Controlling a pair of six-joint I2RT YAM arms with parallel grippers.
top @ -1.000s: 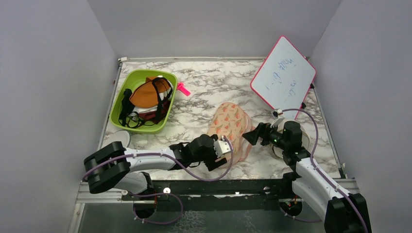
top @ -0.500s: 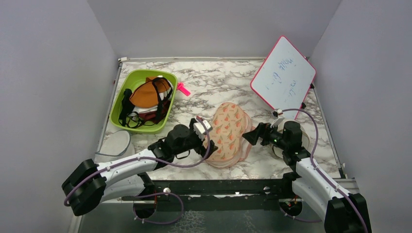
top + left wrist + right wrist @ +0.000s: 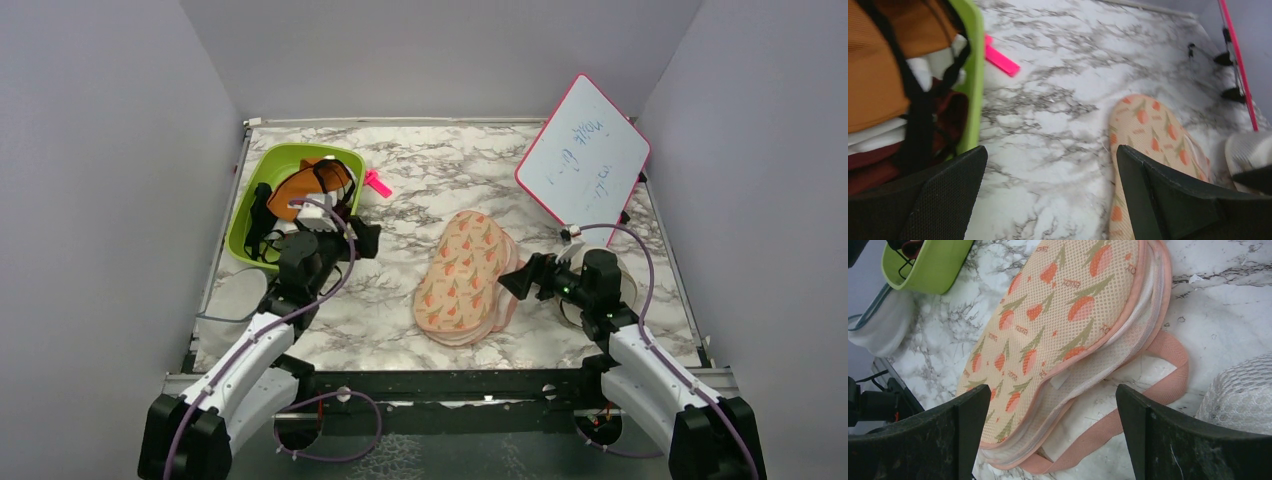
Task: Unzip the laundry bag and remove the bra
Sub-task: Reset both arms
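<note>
A good deal is tucked away from where I stand. The bra [image 3: 303,190] sits on top of the heap in the green bin [image 3: 262,172] at ten o'clock on the worktop [image 3: 430,175]. Black straps [image 3: 918,105] cross it, so only part of its orange cup shows, and the left wrist view cuts it off at the frame's edge. Beneath it I can make out white cloth and a maroon garment [image 3: 873,172], no more. The zip pull on the bag [image 3: 465,275] I cannot find. A mesh pouch [image 3: 1243,390] at four o'clock is mostly covered by the right arm.

The bag lies flat just right of the worktop's middle, its length running from one to seven o'clock. It is peach with orange-and-green marks and pink edging. The side toward the right hand [image 3: 1053,392] gapes a little, showing white mesh layers, and a pink strap [image 3: 1180,370] loops out onto the marble. Whether anything is inside I cannot tell.

The left hand [image 3: 1050,155] is spread wide, gripping nothing, just beside the bin's three-o'clock rim. The right hand is spread too, also gripping nothing, close by the bag's three-o'clock edge. Bare marble lies between bin and bag. A pink clip [image 3: 377,183] lies by the bin's far corner, a whiteboard [image 3: 583,160] leans at two o'clock, and a white pouch [image 3: 238,290] lies at the eight-o'clock edge.
</note>
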